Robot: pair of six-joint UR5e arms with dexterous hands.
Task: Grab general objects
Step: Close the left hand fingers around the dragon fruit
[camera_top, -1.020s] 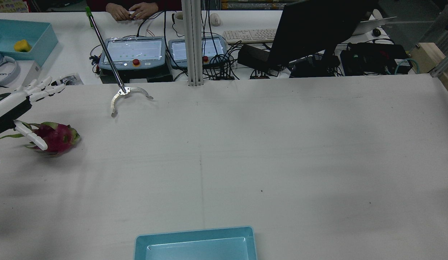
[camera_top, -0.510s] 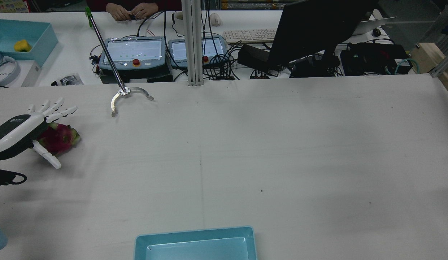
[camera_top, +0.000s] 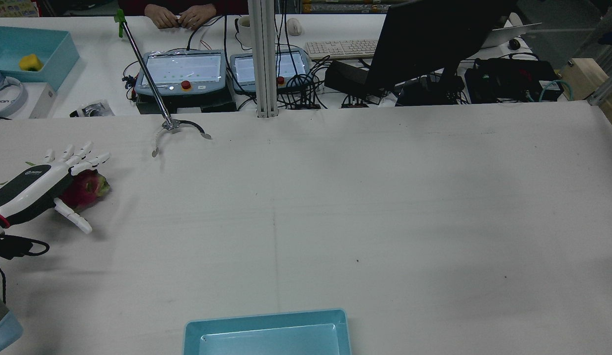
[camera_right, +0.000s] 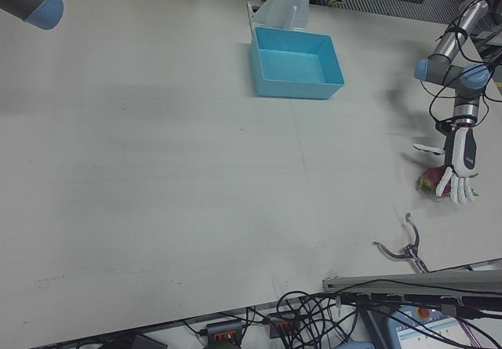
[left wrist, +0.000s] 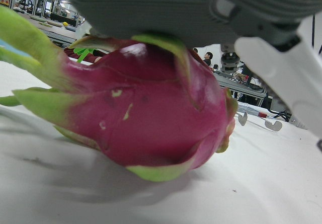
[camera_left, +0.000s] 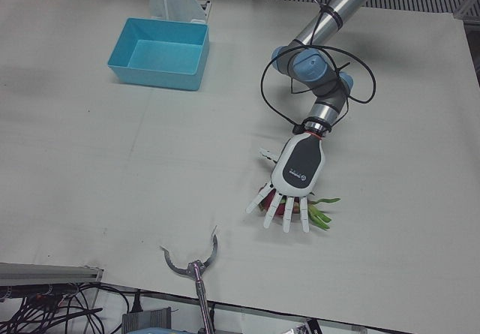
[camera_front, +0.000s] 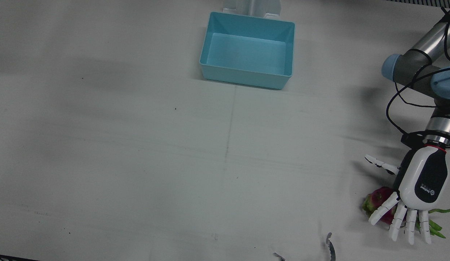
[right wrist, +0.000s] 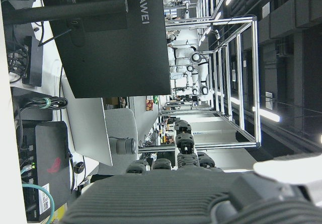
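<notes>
Item one, nearest: left robot hand [camera_front: 420, 185], palm down over a dragon fruit [left wrist: 146, 108]. Its fingers [camera_top: 79, 155] are spread straight past the fruit's far side and the thumb [camera_front: 380, 163] juts out sideways; nothing is curled, so it holds nothing yet. In the left hand view the palm's underside sits just above the fruit's top scales; whether they touch cannot be told. The pose reads as a cover-then-close approach, the palm set over the fruit's bulk so the fingers can wrap down around it.

Item two: the dragon fruit itself, magenta skin with green scale tips, lying on its side on the desk [camera_front: 137, 145] at the edge of the left arm's half, green leaves trailing out beside the little finger. The waxy, rounded skin is likely to roll if pressed off-centre.

Item three: blue bin [camera_front: 248, 50], empty, well apart from the fruit, near the pedestals; the probable drop point.

Item four: metal reacher claw [camera_left: 191, 259] on a long pole, resting open on the desk's operator edge, apart from the fruit.

Item five: right robot hand, seen as dark ribbed housing, extended fingers and white thumb in its own camera.

Surface: white, matte, faintly scuffed, with a centre seam. Beyond: teach pendants [camera_top: 182, 71], cables, monitor [camera_top: 434, 39], seated operator's hands [camera_top: 180, 15].
</notes>
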